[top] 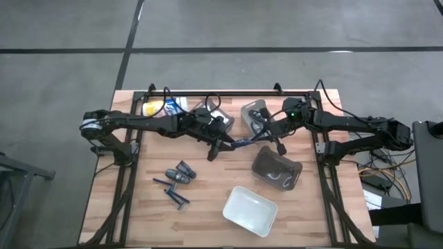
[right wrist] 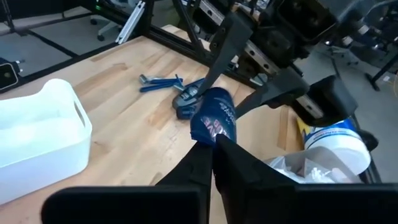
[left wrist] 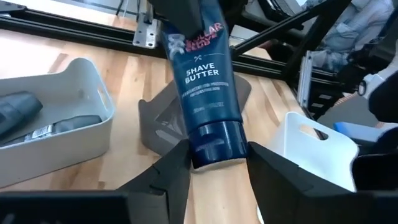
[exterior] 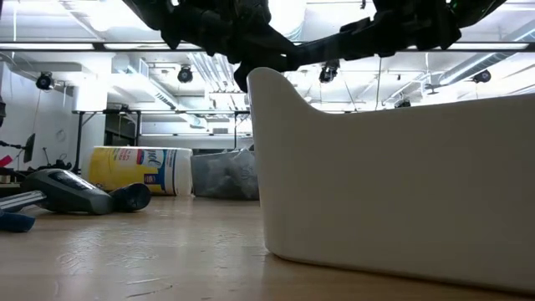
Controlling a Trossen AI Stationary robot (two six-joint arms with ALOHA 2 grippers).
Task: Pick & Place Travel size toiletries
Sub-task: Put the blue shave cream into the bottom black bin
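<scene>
While the left gripper [left wrist: 214, 163] and right gripper [right wrist: 213, 144] each clamp the shave-butter tube [left wrist: 204, 87], its crimped end is hidden.

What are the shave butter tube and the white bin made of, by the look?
Shave butter tube: likely soft plastic, glossy dark blue, with highlights on its cap; held between the left pincer and right pincer.
White bin: probably rigid moulded plastic, matte opaque, with rounded corners and smooth walls.
</scene>
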